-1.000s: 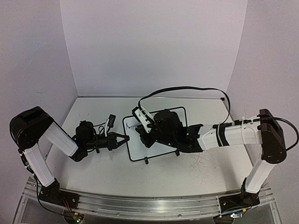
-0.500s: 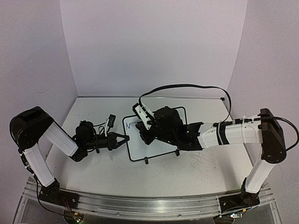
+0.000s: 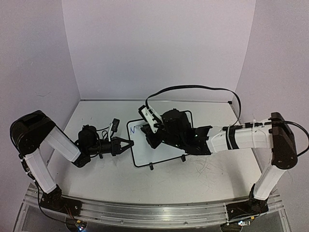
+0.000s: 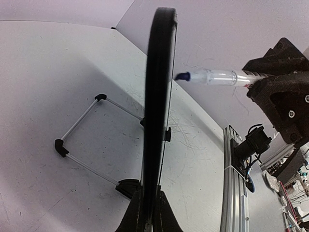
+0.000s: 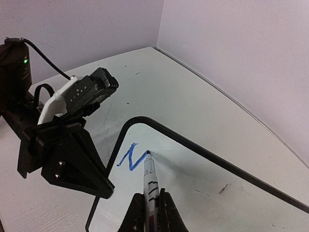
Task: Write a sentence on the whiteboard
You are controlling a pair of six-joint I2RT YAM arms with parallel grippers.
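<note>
The whiteboard point(image 3: 166, 151) stands near the table's middle on its wire stand point(image 4: 82, 140). My left gripper point(image 3: 126, 144) is shut on its left edge. In the left wrist view the board is edge-on, a black frame point(image 4: 157, 96) between my fingers point(image 4: 166, 212). My right gripper point(image 3: 153, 135) is shut on a marker point(image 5: 150, 181) with a blue tip. The tip touches the board at the upper end of a blue letter N point(image 5: 131, 157), the only part of the sentence that shows. The N also shows in the top view point(image 3: 133, 129). The marker point(image 4: 217, 76) reaches the board's face from the right.
Faint grey scribbles point(image 3: 207, 169) mark the table right of the board. A small dark smudge point(image 5: 223, 187) is on the board. A black cable point(image 3: 193, 89) loops over the right arm. A metal rail point(image 3: 154, 212) runs along the near edge. Purple walls close three sides.
The blue N has appeared on the board's upper left. My right gripper with the marker has shifted slightly right. The left gripper and the board have not moved.
</note>
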